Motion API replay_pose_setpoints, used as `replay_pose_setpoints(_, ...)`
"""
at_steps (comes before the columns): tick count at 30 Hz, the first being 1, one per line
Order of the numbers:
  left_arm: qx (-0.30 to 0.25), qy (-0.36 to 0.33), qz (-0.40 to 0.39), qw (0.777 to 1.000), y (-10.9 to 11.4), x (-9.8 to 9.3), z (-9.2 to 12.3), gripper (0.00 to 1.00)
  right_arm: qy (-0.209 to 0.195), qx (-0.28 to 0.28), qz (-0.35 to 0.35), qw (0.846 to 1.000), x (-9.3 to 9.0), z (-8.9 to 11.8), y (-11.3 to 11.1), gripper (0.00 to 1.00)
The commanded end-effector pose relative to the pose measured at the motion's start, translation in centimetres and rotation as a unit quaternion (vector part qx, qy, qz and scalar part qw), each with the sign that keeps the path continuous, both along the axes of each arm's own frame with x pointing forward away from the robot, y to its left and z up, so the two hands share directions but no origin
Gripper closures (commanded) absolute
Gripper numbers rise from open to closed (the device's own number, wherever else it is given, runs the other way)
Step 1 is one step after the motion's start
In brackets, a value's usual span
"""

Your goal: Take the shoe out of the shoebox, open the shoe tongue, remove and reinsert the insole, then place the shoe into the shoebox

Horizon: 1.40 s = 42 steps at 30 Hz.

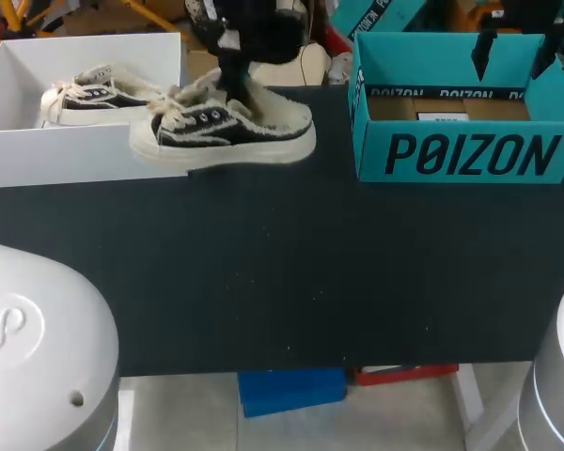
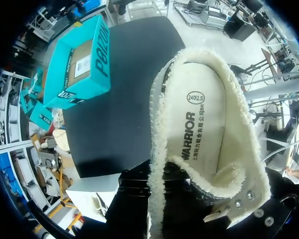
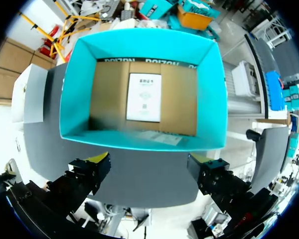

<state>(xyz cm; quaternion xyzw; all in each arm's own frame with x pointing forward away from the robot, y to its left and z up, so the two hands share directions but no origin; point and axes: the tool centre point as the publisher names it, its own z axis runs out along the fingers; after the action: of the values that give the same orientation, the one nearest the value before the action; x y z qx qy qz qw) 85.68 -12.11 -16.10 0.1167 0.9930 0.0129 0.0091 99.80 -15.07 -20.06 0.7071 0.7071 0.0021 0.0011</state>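
Shoe [image 1: 227, 132]: low black canvas sneaker with a cream rubber sole, cream laces, metal eyelets and a frayed fleecy edge. It hangs over the right front corner of the white box [image 1: 85, 155], toe overlapping the box's front wall, heel over the worktop [image 1: 291, 272]. The left gripper [image 1: 235, 85] comes down into its heel end. In the left wrist view the black fingers [image 2: 134, 191] sit against both sides of the collar, clamped on the shoe. Their yellow tips are hidden behind it.

That view looks straight into the shoe. The insole [image 2: 202, 114] is in place, flat, cream and printed, ringed by shaggy fleece lining. The tongue is visible there.

White box: plain matte card, rectangular, open top. The other shoe [image 1: 94, 94], same make, lies inside it on its sole, with the near wall partly covering it.

Teal box [image 1: 465, 155]: glossy card with black lettering, open, on the worktop's right rear. It has a brown cardboard floor with a white label [image 3: 144, 97]; the label print is too small to read.

Right gripper [image 3: 149, 160] hangs above the teal box's near rim, fingers spread wide with nothing between them. In the head view only their dark ends show, and the arm is cut off.

Worktop: matte black, flat. White rounded arm housings are cut off at both near corners.
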Motion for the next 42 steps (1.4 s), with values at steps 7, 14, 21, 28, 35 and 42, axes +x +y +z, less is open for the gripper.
replay_pose_setpoints(7,0.039,0.034,0.005,0.999,-4.1,-1.6,-9.8,1.0,0.001,0.0,0.0,1.0,0.1,0.0,0.0,0.0)
replay_pose_setpoints(14,0.04,0.058,0.033,0.997,-4.2,0.2,-16.4,1.0,0.001,0.0,0.0,1.0,0.1,0.0,0.0,0.0)
replay_pose_setpoints(21,0.056,0.052,0.029,0.997,-4.7,0.7,-20.8,1.0,0.001,0.0,0.0,1.0,0.1,0.0,0.0,0.0)
replay_pose_setpoints(28,0.071,0.035,0.036,0.996,-4.7,1.3,-23.8,1.0,0.001,0.0,0.0,1.0,0.1,0.0,0.0,0.0)
replay_pose_setpoints(35,0.074,0.028,0.029,0.996,-4.9,1.4,-24.9,1.0,0.001,0.0,0.0,1.0,0.1,0.0,0.0,0.0)
replay_pose_setpoints(42,0.063,0.024,0.022,0.998,-4.9,1.3,-23.7,0.0,0.001,0.0,0.0,1.0,0.1,0.0,0.0,0.0)
